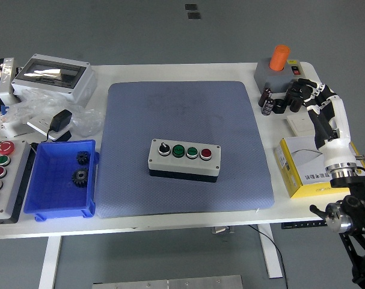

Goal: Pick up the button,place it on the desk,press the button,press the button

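Observation:
The button box (183,158), grey on a black base, lies in the middle of the blue mat (182,108). Its top carries a black selector knob, two green buttons and a red button (205,153) in a row. My right hand (290,97) hovers over the table's far right corner, well away from the box. Its fingers are loosely bent and hold nothing. It is just right of a small dark cylinder (266,100) standing on the table. My left arm is out of view.
A grey base with an orange knob (281,65) stands behind the hand. A yellow box (308,171) and a white pad (302,124) lie under the forearm. On the left are a blue bin (50,146) with gears, a button panel (2,174) and a grey enclosure (53,75).

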`<state>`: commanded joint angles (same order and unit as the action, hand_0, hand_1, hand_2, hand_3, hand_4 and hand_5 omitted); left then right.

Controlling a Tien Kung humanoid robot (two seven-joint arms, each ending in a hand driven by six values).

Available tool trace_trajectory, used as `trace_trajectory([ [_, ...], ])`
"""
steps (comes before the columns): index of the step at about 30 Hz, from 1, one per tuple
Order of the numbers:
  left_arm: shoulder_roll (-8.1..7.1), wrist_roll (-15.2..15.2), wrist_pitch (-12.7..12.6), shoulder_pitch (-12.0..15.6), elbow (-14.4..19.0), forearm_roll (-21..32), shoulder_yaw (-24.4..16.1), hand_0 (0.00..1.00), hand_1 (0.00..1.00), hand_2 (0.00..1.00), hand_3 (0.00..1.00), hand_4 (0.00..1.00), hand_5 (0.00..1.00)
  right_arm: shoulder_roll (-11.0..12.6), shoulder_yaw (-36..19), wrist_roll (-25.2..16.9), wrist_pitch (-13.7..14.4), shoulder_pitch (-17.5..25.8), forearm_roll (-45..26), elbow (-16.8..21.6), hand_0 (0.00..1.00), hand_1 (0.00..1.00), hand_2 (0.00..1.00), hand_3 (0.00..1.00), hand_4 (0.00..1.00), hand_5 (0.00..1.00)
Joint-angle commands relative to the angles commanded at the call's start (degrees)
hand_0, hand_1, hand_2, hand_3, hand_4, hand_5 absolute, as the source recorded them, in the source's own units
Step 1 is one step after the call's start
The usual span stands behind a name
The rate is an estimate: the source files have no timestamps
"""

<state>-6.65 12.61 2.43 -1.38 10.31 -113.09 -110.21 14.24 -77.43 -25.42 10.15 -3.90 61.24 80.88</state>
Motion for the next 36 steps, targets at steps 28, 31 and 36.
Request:
trace_trajectory([
  [28, 0.36, 1.0, 0.3, -0.1, 0.0, -0.8, -1.1, 0.681, 0.686, 0.596, 0.659, 0.711, 0.314, 0.7, -1.4, -0.1, 0.1, 0.3, 0.0, 0.7, 0.657, 0.627, 0.667, 0.643, 0.745, 0.513],
  [31, 0.36, 1.1, 0.3, 0.1, 0.0, -0.8, -1.1, 0.681, 0.686, 0.596, 0.659, 0.711, 0.314, 0.7, -1.4, 0.0, 0.1, 0.4, -0.1, 0.7, 0.657, 0.627, 0.667, 0.643, 0.745, 0.513],
  [36, 0.30, 1.3, 0.2, 0.5, 0.0, -0.9, -1.5, 0.681, 0.686, 0.596, 0.659, 0.712, 0.316, 0.6, -1.1, 0.1, 0.1, 0.5, -0.1, 0.6, 0.656, 0.626, 0.666, 0.643, 0.744, 0.511],
])
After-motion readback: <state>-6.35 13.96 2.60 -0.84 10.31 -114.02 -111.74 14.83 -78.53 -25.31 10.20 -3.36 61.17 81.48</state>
